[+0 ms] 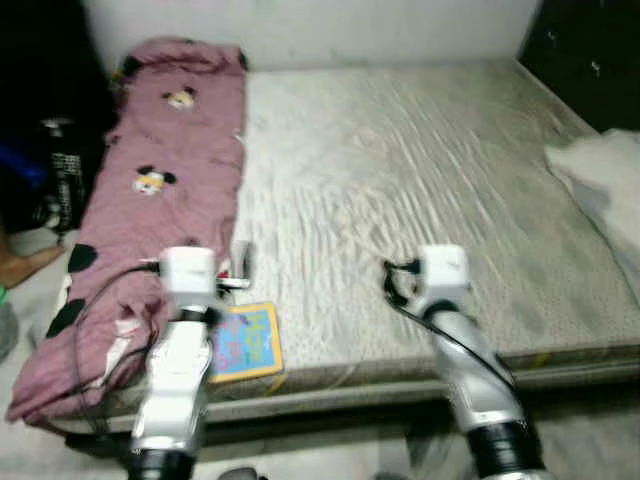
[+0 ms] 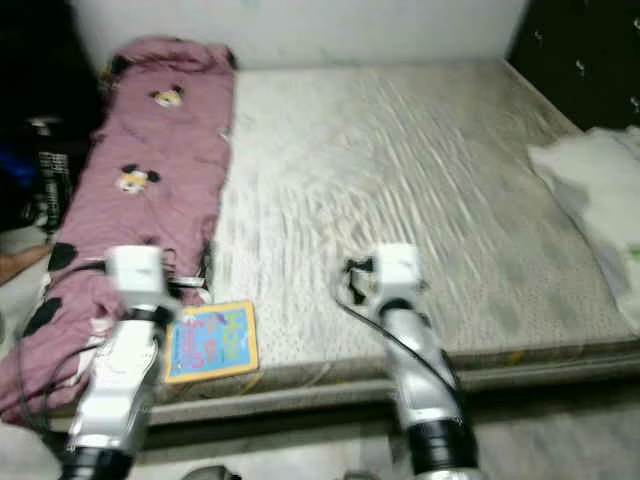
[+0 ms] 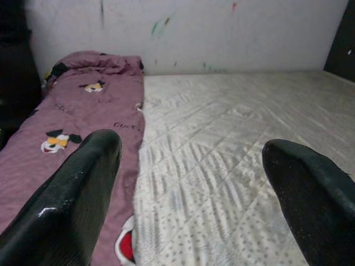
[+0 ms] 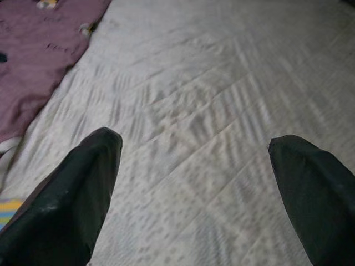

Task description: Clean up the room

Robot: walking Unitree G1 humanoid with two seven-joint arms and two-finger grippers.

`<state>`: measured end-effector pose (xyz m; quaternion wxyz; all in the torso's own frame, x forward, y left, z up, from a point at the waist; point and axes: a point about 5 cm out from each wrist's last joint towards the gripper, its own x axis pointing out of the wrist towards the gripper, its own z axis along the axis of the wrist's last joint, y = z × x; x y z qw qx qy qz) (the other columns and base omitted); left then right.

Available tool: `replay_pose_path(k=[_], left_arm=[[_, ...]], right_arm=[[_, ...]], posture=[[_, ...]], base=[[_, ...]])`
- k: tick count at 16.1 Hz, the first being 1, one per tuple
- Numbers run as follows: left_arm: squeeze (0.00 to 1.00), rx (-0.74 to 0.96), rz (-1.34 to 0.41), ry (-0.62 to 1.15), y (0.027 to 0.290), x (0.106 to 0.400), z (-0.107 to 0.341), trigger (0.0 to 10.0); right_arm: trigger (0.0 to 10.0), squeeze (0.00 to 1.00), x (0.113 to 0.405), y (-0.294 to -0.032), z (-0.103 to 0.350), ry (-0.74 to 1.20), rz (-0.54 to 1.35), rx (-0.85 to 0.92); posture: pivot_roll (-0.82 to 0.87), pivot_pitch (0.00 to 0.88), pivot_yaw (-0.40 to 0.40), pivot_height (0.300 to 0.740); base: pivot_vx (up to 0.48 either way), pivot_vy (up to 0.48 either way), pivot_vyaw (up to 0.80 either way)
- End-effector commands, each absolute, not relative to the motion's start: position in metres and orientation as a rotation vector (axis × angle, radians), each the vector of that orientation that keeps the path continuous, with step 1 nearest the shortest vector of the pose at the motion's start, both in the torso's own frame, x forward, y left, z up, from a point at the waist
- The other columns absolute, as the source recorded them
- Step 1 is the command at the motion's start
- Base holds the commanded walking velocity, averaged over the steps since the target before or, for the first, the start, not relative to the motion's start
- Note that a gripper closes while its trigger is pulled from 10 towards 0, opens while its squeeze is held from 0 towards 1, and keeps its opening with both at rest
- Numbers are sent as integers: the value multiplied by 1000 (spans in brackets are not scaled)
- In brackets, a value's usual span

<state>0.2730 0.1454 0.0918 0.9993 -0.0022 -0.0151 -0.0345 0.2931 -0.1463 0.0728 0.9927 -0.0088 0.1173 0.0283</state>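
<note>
A bare quilted grey mattress (image 1: 420, 180) lies before me. Along its left side stretches a mauve blanket (image 1: 165, 170) printed with cartoon mice. A colourful children's book (image 1: 245, 342) lies flat at the near left edge of the mattress, just beside the blanket. A crumpled white cloth (image 1: 605, 180) rests at the right edge. My left arm (image 1: 185, 330) reaches over the near edge by the book, and its gripper (image 3: 191, 147) is open above the blanket's border. My right arm (image 1: 455, 330) is held over the middle of the near edge, its gripper (image 4: 197, 138) open above bare mattress.
A dark cabinet (image 1: 590, 50) stands at the back right. Dark clutter (image 1: 50, 170) crowds the floor to the left of the bed. A pale wall (image 3: 194, 33) with small paint marks runs behind the bed.
</note>
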Motion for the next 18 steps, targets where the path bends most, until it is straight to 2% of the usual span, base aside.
replay_pose_path(k=[1, 13, 15, 18], left_arm=[[0, 12, -41, -29, 157, 273, 93, 10000], [0, -1, -12, -14, 157, 274, 91, 10000], [0, -10, -14, -9, 157, 274, 90, 10000], [0, -10, -13, -8, 157, 273, 90, 10000]], right_arm=[[10000, 0, 296, -136, 77, 220, 83, -4], [10000, 0, 295, -136, 74, 235, 86, -10], [10000, 0, 294, -136, 73, 246, 87, -13], [10000, 0, 294, -136, 72, 255, 85, -15]], posture=[[17, 0, 1, 740], [19, 0, -3, 740], [18, 0, -4, 740], [17, 0, -3, 740]], base=[[266, 0, 0], [69, 0, 0], [0, 480, 0], [0, 480, -725]])
